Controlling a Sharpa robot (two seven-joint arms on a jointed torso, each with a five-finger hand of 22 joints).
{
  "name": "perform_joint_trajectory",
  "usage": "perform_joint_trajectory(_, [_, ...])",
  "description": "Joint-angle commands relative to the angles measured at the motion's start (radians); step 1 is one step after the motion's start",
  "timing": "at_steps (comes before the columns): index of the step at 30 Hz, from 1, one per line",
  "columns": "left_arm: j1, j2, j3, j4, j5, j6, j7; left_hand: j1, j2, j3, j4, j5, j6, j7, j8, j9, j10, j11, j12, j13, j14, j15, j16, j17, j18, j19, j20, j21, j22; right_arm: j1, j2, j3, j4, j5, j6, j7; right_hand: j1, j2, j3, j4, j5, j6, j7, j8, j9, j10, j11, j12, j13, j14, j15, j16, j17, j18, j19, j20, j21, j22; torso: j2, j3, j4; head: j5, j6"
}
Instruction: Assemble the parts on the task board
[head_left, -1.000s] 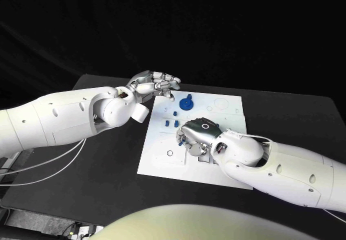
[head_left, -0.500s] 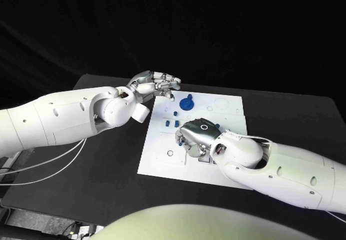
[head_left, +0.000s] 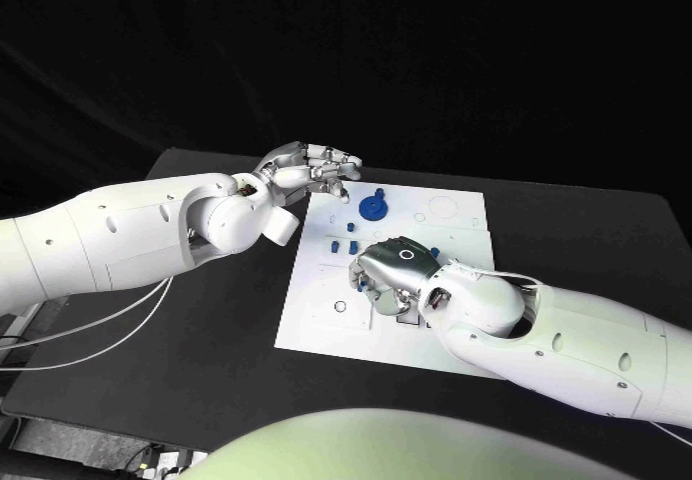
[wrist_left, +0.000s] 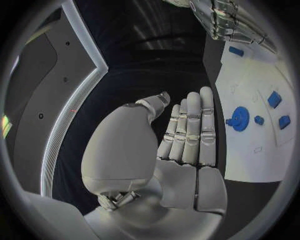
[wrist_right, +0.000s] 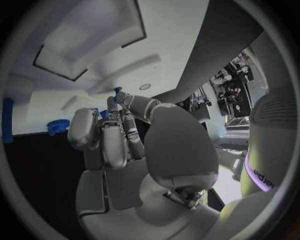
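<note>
Head view: right hand (head_left: 392, 268) at frame centre over the task board (head_left: 320, 330) seemingly pinches a blue part (wrist_right: 117, 91); seating it comes next. Left hand (head_left: 310, 165), upper left, hovers released.

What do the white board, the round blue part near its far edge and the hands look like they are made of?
Task board: apparently rigid matte white plastic or coated sheet, flat, with shallow cut recesses; the exact material is unclear. Round blue part: likely moulded or printed plastic, evenly coloured, with little shine. Left hand and right hand: silver, metallic-looking segments with soft highlights, though painted plastic cannot be ruled out.
</note>
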Motion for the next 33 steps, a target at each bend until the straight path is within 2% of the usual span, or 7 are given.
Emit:
perform_joint_trajectory(1, [0.0,0.001,0.001,0.002,-0.003,0.019,0.001,-0.002,0.004,-0.005,-0.001,0.001,-0.004,-0.001,0.003,-0.001,-0.008,0.001,0.006,0.001,-0.005,0.0,-0.002,-0.001,0.004,0.002,0.008,-0.003,-0.001,-0.004,0.003,-0.003,-0.001,0.016,0.028,0.017,0.012,0.024,0.005,-0.001,0.005,0.005,-0.001,-0.004,0.001,0.077,-0.076,0.003,0.014,0.031,-0.005,0.003,-0.001,-0.014,0.004,-0.001,0.002,0.002,0.001,0.0001,0.0006,0.0,0.0])
perform_joint_trajectory(6, [0.0,0.001,0.001,0.002,-0.003,0.021,0.0,-0.003,0.004,-0.006,-0.001,0.001,-0.005,0.0,0.004,-0.001,-0.008,0.001,0.007,0.001,-0.006,0.0,-0.002,-0.001,0.004,0.002,0.008,-0.004,-0.001,-0.004,0.005,-0.003,-0.005,0.032,0.015,0.028,0.006,0.021,0.004,-0.002,0.005,0.0,0.002,-0.009,0.001,0.071,-0.074,-0.003,0.014,0.03,-0.004,0.003,-0.002,-0.013,0.002,0.0,0.0,0.002,0.0,0.0001,0.0009,0.001,0.0])
perform_joint_trajectory(10, [0.0,0.001,0.001,0.002,-0.003,0.021,-0.001,-0.003,0.004,-0.006,-0.001,0.001,-0.005,0.0,0.004,-0.001,-0.008,0.001,0.007,0.001,-0.006,0.0,-0.002,-0.001,0.004,0.002,0.008,-0.004,-0.001,-0.004,0.004,-0.003,-0.013,0.047,-0.001,0.036,-0.014,0.015,-0.007,0.002,0.007,-0.078,0.039,-0.064,-0.015,-0.015,-0.04,-0.066,-0.008,0.022,0.024,-0.008,-0.027,-0.008,-0.021,0.02,-0.031,-0.012,-0.001,-0.0004,-0.0002,0.001,0.0])
perform_joint_trajectory(14, [0.0,0.0,0.001,0.002,-0.003,0.021,-0.002,-0.003,0.004,-0.006,-0.001,0.001,-0.005,0.0,0.004,-0.001,-0.008,0.001,0.007,0.001,-0.006,0.0,-0.002,-0.001,0.004,0.002,0.008,-0.004,-0.001,-0.003,0.002,-0.003,-0.017,0.061,-0.016,0.044,-0.031,-0.006,-0.03,0.004,0.022,-0.131,0.054,-0.102,-0.028,-0.068,-0.02,-0.098,-0.03,0.015,0.042,-0.017,-0.048,-0.002,-0.04,0.039,-0.059,-0.028,-0.001,-0.0003,-0.0001,0.002,0.0])
perform_joint_trajectory(22, [0.0,-0.001,0.001,0.002,-0.003,0.022,-0.004,-0.003,0.004,-0.006,-0.001,0.001,-0.005,0.0,0.004,-0.001,-0.008,0.001,0.007,0.001,-0.006,0.0,-0.002,-0.001,0.004,0.002,0.008,-0.004,-0.001,-0.003,-0.014,-0.003,-0.009,0.07,-0.049,0.054,-0.043,-0.023,-0.053,0.006,0.03,-0.145,0.057,-0.115,-0.03,-0.11,-0.011,-0.114,-0.049,0.007,0.05,-0.026,-0.068,0.004,-0.054,0.051,-0.087,-0.044,0.0,0.0004,0.0002,0.002,0.0])
perform_joint_trajectory(28, [0.0,-0.002,0.001,0.001,-0.003,0.023,-0.005,-0.003,0.004,-0.006,-0.001,0.001,-0.005,0.0,0.004,-0.001,-0.008,0.001,0.007,0.001,-0.006,0.0,-0.002,-0.001,0.004,0.002,0.008,-0.004,-0.001,-0.003,-0.045,-0.001,0.012,0.081,-0.094,0.064,-0.04,-0.02,-0.054,0.006,0.034,-0.142,0.057,-0.115,-0.029,-0.113,-0.011,-0.112,-0.052,0.006,0.051,-0.026,-0.069,0.005,-0.054,0.052,-0.089,-0.045,-0.001,0.0004,-0.0001,0.001,0.0])
perform_joint_trajectory(33, [0.0,-0.004,0.001,0.0,-0.004,0.023,-0.006,-0.003,0.004,-0.006,-0.001,0.001,-0.005,0.0,0.004,-0.001,-0.008,0.001,0.007,0.001,-0.006,0.0,-0.002,-0.001,0.004,0.002,0.008,-0.004,-0.001,0.006,-0.093,0.005,0.04,0.118,-0.149,0.082,-0.049,-0.016,-0.068,0.018,0.038,-0.136,0.055,-0.117,-0.028,-0.081,-0.017,-0.086,-0.053,0.007,0.047,-0.025,-0.07,0.005,-0.052,0.052,-0.094,-0.048,-0.001,-0.0002,-0.0011,-0.002,0.0])
